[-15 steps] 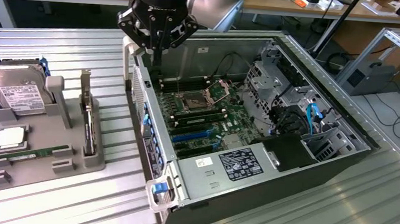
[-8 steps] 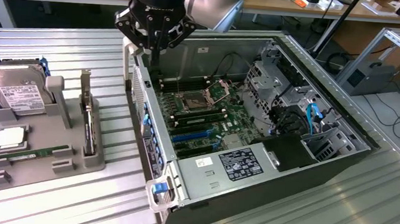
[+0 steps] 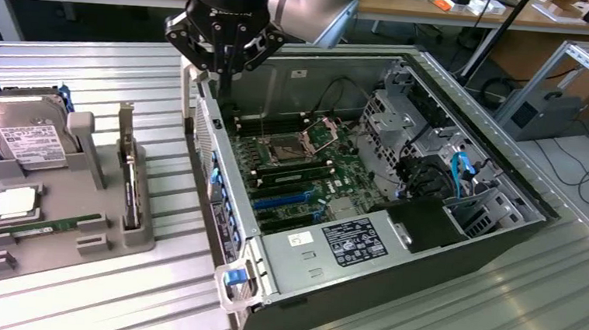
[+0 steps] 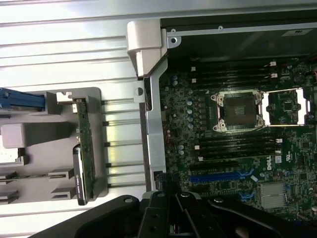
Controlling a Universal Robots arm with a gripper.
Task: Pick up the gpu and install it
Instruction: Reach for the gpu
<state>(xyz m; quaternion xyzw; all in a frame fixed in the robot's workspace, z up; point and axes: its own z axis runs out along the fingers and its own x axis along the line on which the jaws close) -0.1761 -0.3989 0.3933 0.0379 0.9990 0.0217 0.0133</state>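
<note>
The gpu (image 3: 127,170) stands on its edge in a slot of the grey holder (image 3: 60,251) on the exterior view's left, silver bracket at its far end. In the wrist view the gpu (image 4: 84,148) is a thin green card with a black cooler on one side. My gripper (image 3: 223,90) hangs over the back wall of the open computer case (image 3: 265,284), to the right of the gpu and apart from it. The black fingers (image 4: 173,206) are shut with nothing between them. Blue card slots (image 4: 223,176) lie on the motherboard just beyond the fingers.
The holder also carries a silver hard drive (image 3: 28,142), a processor chip (image 3: 17,204) and a narrow memory stick (image 3: 31,230). The case holds an open processor socket (image 3: 302,138), drive cages and cables (image 3: 449,176). The table is ribbed metal (image 3: 491,319).
</note>
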